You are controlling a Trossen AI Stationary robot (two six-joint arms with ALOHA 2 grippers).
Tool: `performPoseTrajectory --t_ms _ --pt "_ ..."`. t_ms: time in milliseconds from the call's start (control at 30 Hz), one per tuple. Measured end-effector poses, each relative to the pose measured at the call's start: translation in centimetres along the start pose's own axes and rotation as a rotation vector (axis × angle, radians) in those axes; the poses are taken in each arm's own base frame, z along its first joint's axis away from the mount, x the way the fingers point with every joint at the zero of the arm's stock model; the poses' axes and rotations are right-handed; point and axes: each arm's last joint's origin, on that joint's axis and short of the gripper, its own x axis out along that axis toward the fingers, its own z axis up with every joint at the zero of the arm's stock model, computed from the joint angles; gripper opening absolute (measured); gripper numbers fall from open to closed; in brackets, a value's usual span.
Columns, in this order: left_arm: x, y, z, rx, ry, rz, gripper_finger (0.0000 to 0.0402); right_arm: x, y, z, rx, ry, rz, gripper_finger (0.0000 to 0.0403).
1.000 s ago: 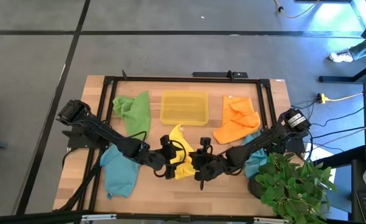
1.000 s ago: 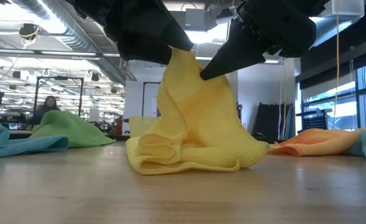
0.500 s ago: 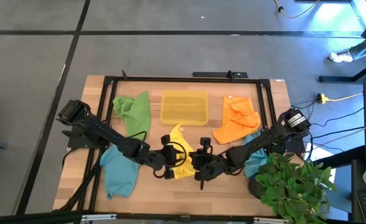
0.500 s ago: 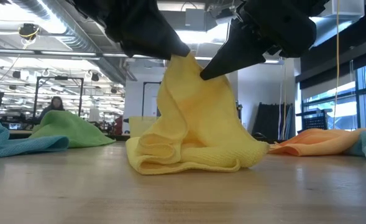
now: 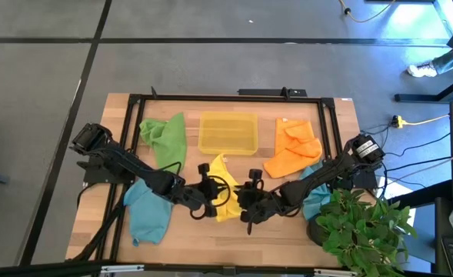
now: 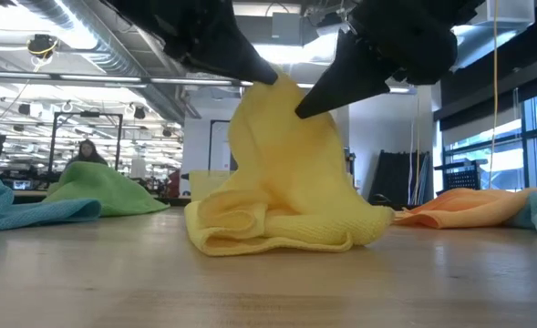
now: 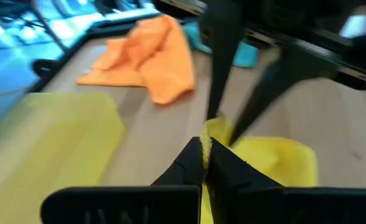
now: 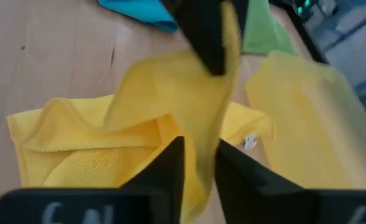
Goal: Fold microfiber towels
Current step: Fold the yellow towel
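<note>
The yellow towel lies crumpled at the table's near middle, with one part pulled up into a peak and its lower folds on the wood. My left gripper comes in from the left and is shut on that peak. My right gripper comes in from the right, just beside it, with cloth between its fingers. The green towel, the orange towel and two teal towels lie loose around them. My left gripper pinches the top edge of the raised yellow cloth between its two fingertips, slanting down from the table's left. The cloth hangs slack below the fingers, its lower part on the table. My right gripper has a fold of the same raised part between its two fingers, slanting down from the table's right, a little below the left gripper's hold. One layer or several, I cannot tell.
A translucent yellow tray stands at the far middle, behind the yellow towel. A black frame runs around the work area. A potted plant stands at the near right corner. Bare wood lies along the near edge.
My left gripper has moved a little toward the far side at the towel's top. The raised peak is still up, and the folds on the table have stayed in place.
</note>
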Motion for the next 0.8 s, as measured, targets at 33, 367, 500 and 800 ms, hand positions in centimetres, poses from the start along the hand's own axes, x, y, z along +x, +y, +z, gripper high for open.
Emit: performPoseTrajectory --t_ms 33,367,500,800 --pt "0.0 0.0 0.1 0.002 -0.007 0.014 0.0001 0.1 0.0 -0.2 0.025 0.005 -0.002 0.0106" --pt "-2.4 -1.6 3.1 0.118 -0.123 0.224 0.0000 1.7 -1.3 -3.1 0.208 0.093 -0.027 0.0215" --pt "-4.0 -2.3 4.7 0.162 -0.160 0.373 0.0000 2.0 -1.4 -3.2 0.239 0.118 0.008 0.0228" --pt "-5.6 -2.4 7.7 0.315 -0.135 0.572 0.0000 2.0 -1.4 -3.1 0.235 0.114 0.014 0.0217"
